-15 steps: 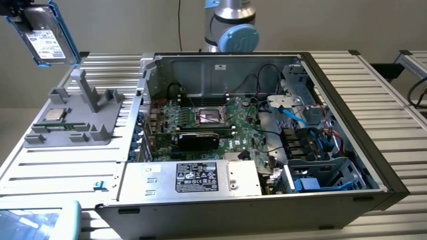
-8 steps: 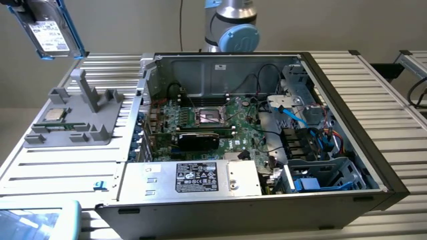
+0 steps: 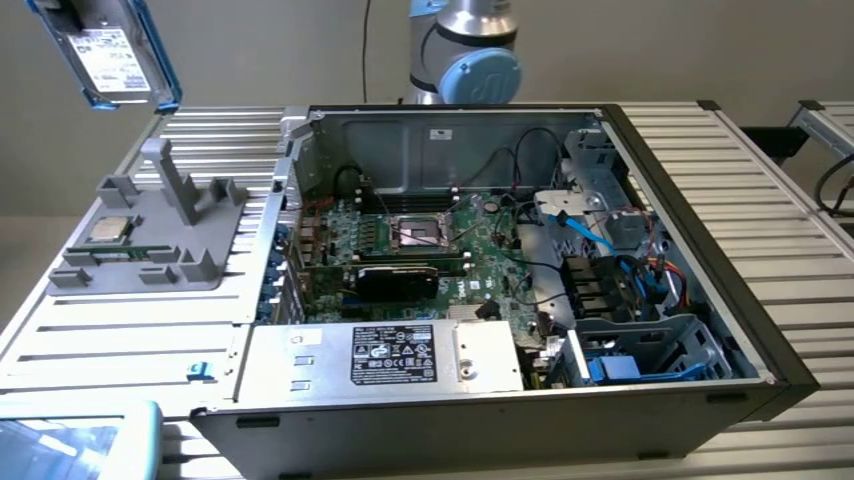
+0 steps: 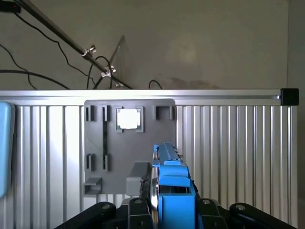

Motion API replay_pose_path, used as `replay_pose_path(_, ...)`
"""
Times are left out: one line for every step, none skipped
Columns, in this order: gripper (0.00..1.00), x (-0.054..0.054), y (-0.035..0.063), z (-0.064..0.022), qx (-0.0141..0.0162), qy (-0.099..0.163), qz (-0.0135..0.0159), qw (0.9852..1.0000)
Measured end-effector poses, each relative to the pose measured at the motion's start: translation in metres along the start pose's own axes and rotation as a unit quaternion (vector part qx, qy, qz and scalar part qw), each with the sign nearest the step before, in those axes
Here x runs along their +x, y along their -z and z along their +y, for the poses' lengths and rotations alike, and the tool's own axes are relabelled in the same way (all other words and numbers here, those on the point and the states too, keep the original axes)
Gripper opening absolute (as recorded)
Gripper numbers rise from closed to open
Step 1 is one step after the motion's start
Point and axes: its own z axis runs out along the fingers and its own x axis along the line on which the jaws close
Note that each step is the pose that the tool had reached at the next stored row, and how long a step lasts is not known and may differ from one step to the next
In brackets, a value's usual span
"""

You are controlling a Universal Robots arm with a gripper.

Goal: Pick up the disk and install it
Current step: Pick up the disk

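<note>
The disk, a silver-grey drive with a white label in a bright blue frame, hangs in the air high at the exterior view's left, above the grey fixture plate. In the wrist view the disk shows edge-on, with my gripper shut on it from both sides. The grey fixture plate lies well below it on the ribbed metal table, with one slot pair standing vacant.
A small square processor chip sits in the fixture. The open computer case is at the exterior view's right, with a blue-trimmed drive bay and a silver power supply near its front. A pale blue object lies at the lower left.
</note>
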Motion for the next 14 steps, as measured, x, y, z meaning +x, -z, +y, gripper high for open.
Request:
replay_pose_path(0.37,0.001,0.0020,-0.0014,-0.0001,0.000,0.0000,1.0000)
replay_pose_path(0.37,0.002,0.0037,-0.0025,0.0000,0.000,0.0000,1.0000)
replay_pose_path(0.37,0.004,0.0049,-0.0033,0.0000,0.000,0.0000,1.0000)
replay_pose_path(0.37,0.005,0.0061,-0.0041,0.0000,0.000,0.0000,1.0000)
replay_pose_path(0.37,0.006,0.0072,-0.0048,0.0000,0.000,0.0000,1.0000)
replay_pose_path(0.37,0.007,0.0082,-0.0054,0.0000,0.000,0.0000,1.0000)
replay_pose_path(0.37,0.009,0.0092,-0.0060,0.0000,0.000,0.0000,1.0000)
replay_pose_path(0.37,0.010,0.0099,-0.0063,0.0000,0.000,0.0000,1.0000)
replay_pose_path(0.37,0.012,0.0105,-0.0065,-0.0001,0.000,0.0000,1.0000)
replay_pose_path(0.37,0.013,0.0109,-0.0067,-0.0001,0.000,0.0000,1.0000)
replay_pose_path(0.37,0.015,0.0113,-0.0068,0.0000,0.000,0.0000,1.0000)
replay_pose_path(0.37,0.017,0.0116,-0.0070,0.0000,0.000,0.0000,1.0000)
replay_pose_path(0.37,0.019,0.0118,-0.0071,0.0000,0.000,0.0000,1.0000)
replay_pose_path(0.37,0.021,0.0121,-0.0073,0.0000,0.000,0.0000,1.0000)
